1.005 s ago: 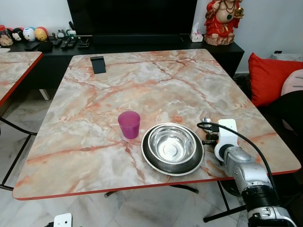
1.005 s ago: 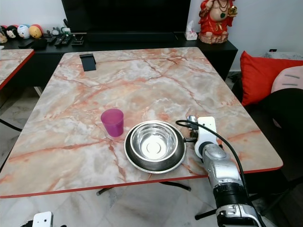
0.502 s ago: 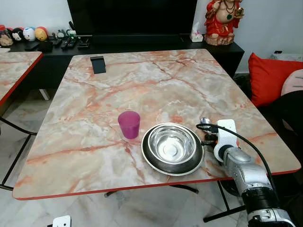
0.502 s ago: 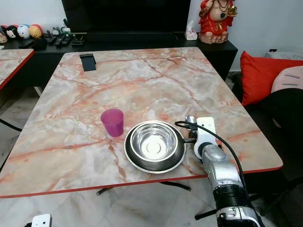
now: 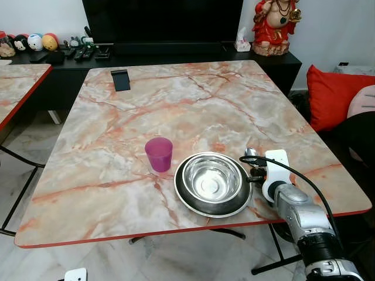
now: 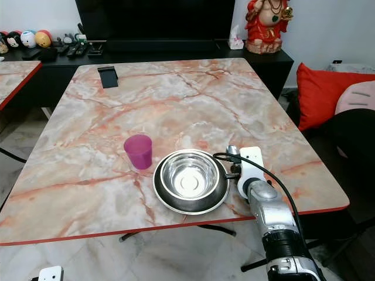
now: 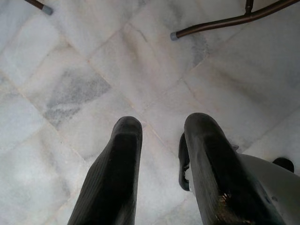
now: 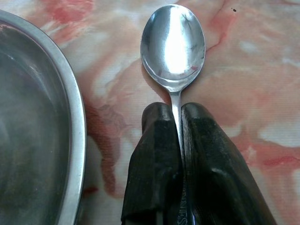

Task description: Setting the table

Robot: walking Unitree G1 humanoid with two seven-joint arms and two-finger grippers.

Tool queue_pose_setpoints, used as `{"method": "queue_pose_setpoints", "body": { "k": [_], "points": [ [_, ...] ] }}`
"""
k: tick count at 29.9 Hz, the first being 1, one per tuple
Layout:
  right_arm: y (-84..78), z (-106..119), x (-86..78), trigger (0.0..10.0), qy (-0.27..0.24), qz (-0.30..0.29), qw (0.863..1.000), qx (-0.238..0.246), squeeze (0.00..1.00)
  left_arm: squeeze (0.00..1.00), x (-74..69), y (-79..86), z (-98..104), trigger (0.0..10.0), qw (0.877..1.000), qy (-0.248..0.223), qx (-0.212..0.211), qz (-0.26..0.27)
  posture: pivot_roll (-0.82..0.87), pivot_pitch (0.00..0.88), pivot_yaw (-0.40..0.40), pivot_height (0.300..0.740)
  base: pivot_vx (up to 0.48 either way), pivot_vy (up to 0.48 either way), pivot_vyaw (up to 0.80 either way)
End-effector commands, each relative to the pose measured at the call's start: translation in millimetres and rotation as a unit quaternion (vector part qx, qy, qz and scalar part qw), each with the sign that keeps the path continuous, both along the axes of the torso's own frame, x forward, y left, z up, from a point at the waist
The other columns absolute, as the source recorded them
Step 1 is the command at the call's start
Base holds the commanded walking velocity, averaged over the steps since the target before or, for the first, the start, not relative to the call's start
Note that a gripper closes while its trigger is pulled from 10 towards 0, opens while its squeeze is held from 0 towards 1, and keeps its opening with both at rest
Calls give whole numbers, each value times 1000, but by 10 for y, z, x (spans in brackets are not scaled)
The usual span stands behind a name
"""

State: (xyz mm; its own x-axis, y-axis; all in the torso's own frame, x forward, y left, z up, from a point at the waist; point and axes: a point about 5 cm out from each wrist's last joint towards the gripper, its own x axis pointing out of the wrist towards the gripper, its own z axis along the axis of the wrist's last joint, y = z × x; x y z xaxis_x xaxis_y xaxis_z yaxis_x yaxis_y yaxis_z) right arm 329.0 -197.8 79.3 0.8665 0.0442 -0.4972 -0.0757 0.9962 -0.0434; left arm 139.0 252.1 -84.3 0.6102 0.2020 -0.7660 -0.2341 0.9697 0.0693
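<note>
Clamped on the thin neck of a steel spoon (image 8: 173, 47) just behind its bowl: the right gripper (image 8: 176, 140), low over the marble table (image 5: 176, 99), just beside the rim of a steel plate (image 5: 188, 202) carrying a steel bowl (image 5: 212, 178). Spoon bowl facing up, close above or on the marble, between plate edge and table's right side. Near the plate's far left, a purple cup (image 5: 159, 154). Hanging idle over white floor tiles, fingers parted and empty: the left gripper (image 7: 161, 154). Likely light, stiff and slick, that spoon; prone to pivot in a narrow pinch, so best held square across the handle.
</note>
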Motion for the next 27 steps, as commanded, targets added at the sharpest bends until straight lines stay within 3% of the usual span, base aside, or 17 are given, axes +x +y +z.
{"method": "queue_pose_setpoints", "body": {
  "k": [1, 9, 13, 14, 15, 16, 27],
  "points": [
    [-23, 5, -6, 10000, 3, -1, 1000, -4, 0, 0, -91, 30, -28, 10000, 1000, 19, 4, -3, -38, 0, -3, 740, 0, 0, 0],
    [-33, 8, -5, 10000, 2, -3, 1000, -6, 0, 0, -94, 26, -30, 10000, 1000, 20, 4, -3, -37, 0, -2, 740, 0, 0, 0],
    [-28, 4, -4, 10000, 4, -2, 1000, -5, 333, 0, -96, 24, -32, 10000, 1000, 20, 4, -4, -36, 0, -3, 740, 0, 0, 0],
    [-28, 4, -4, 10000, 4, -2, 1000, -5, 333, 0, -96, 24, -32, 10000, 1000, 20, 4, -4, -36, 0, -3, 740, 0, 0, 0],
    [-28, 5, -3, 10000, 4, -2, 1000, -5, 639, 0, -94, 25, -31, 10000, 1000, 20, 4, -4, -35, 0, -4, 740, 0, 0, 0],
    [-28, 7, -1, 10000, 3, -2, 1000, -5, 773, 0, -92, 25, -31, 10000, 1000, 20, 4, -4, -37, 0, -2, 740, 0, 0, 0],
    [-22, 8, 2, 10000, 3, -3, 1000, -4, 769, 0, -75, 23, -25, 10000, 1000, 18, 4, -5, -38, 0, -2, 740, 0, 0, 0]
  ]
}}
